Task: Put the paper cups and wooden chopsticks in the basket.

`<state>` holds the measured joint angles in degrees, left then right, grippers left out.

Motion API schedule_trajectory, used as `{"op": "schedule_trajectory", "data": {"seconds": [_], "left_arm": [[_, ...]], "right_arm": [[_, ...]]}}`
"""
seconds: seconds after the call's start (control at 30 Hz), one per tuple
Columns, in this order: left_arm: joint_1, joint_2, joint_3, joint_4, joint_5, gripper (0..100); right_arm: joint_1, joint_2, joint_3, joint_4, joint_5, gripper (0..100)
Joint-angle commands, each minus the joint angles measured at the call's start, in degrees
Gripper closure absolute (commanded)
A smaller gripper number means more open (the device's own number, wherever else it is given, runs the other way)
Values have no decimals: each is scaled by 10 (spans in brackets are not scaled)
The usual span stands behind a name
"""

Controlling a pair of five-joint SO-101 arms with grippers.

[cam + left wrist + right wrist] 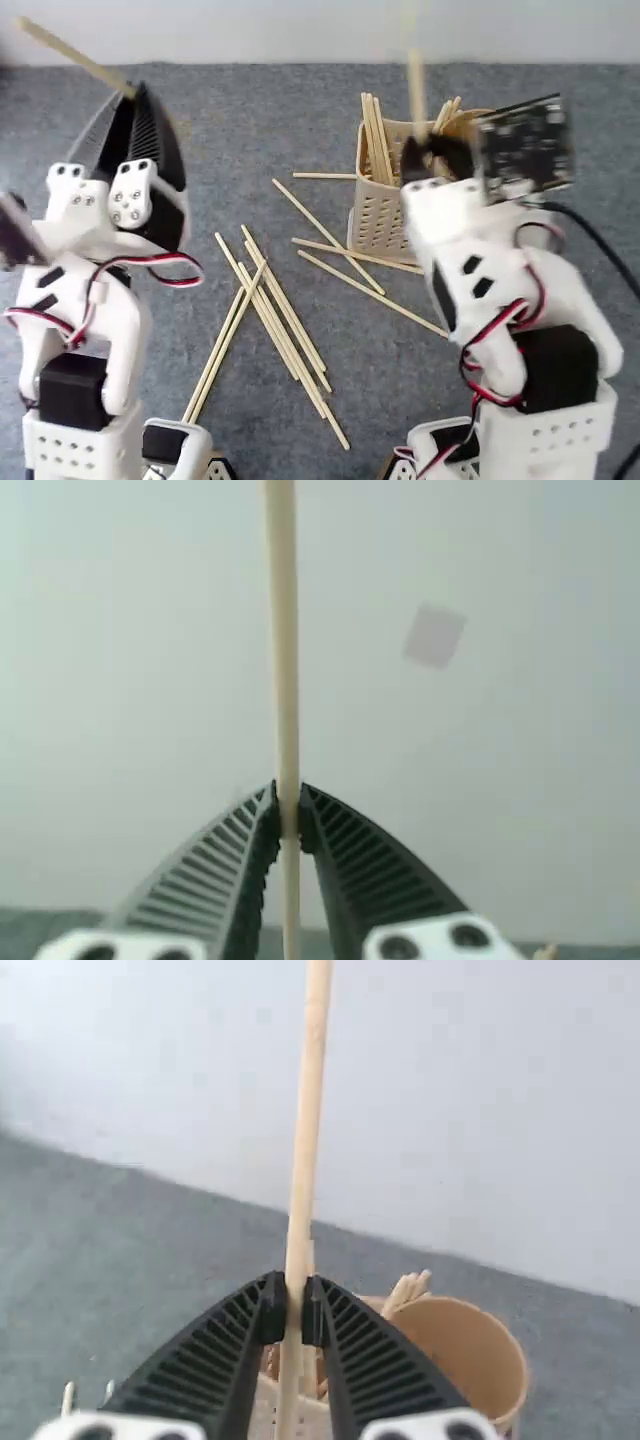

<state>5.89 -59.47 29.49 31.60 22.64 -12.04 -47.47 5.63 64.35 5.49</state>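
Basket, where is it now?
High view: the basket stands on the right side, close by the right gripper, loose chopsticks lying to its left.

The left arm (95, 300) and right arm (480, 270) are white blocks with small round holes. Red, black and white wires (185, 275) loop along them. The fingers (360, 860) are black and ridged.

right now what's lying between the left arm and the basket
Loose wooden chopsticks scattered on the grey table, shown in the high view.
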Motion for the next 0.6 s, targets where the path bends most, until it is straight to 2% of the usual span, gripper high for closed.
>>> {"op": "schedule_trajectory", "data": {"seconds": [0.0, 0.13, 0.27, 0.43, 0.57], "left_arm": [[48, -7, 38, -138, 26, 987], [88, -7, 158, -326, 34, 987], [122, 18, 250, -495, 33, 987], [131, 162, 182, -494, 42, 987], [131, 288, 84, -447, 83, 987]], "right_arm": [[39, -15, 7, -54, -20, 991], [73, -45, 95, -160, -98, 991], [80, -104, 250, -340, -102, 991], [79, -145, 425, -570, -100, 991], [79, -122, 476, -669, -100, 991]]}}
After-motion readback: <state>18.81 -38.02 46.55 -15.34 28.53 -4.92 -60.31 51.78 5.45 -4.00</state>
